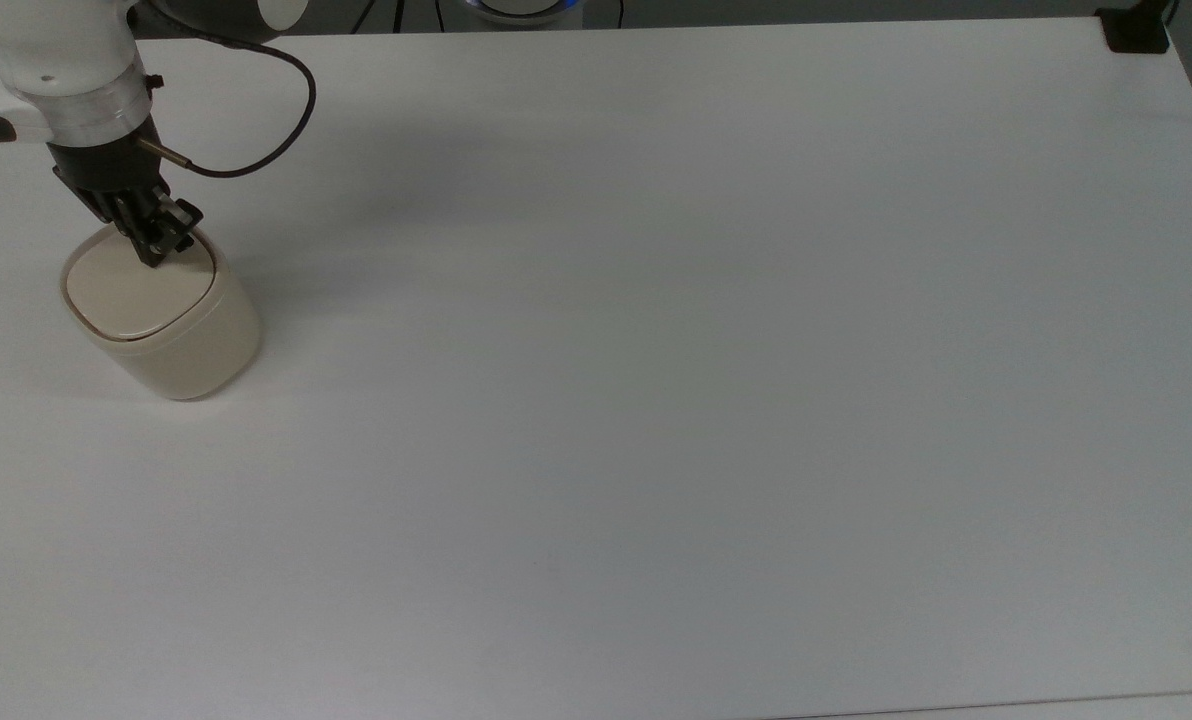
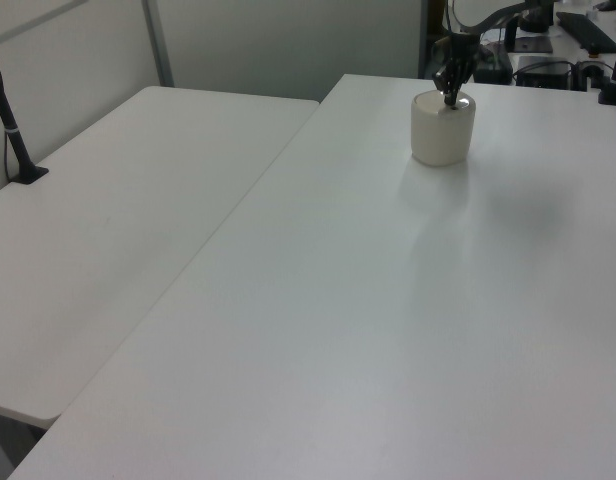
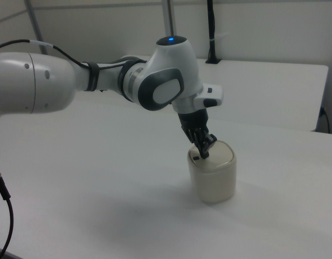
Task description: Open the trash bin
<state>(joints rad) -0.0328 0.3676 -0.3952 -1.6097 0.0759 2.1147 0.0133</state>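
Note:
The trash bin [image 1: 181,345] is a small cream-beige tub standing near the top view's left edge, with its flat lid [image 1: 121,290] down. My gripper [image 1: 154,255] points down onto the lid's far corner, fingers shut together and tips touching the lid where the black latch button sits. The button is covered in the top view. In the right view the gripper [image 3: 203,154] rests on the bin [image 3: 213,183] just beside the small black latch button [image 3: 194,158]. In the left view the gripper [image 2: 450,98] stands on top of the bin [image 2: 441,135] at the far end of the table.
The white table [image 1: 656,350] stretches wide to the top view's right of the bin. A black cable [image 1: 276,150] loops from the wrist. A black clamp [image 1: 1136,35] sits on the far right corner. A second white table [image 2: 108,220] with a black post [image 2: 13,130] adjoins.

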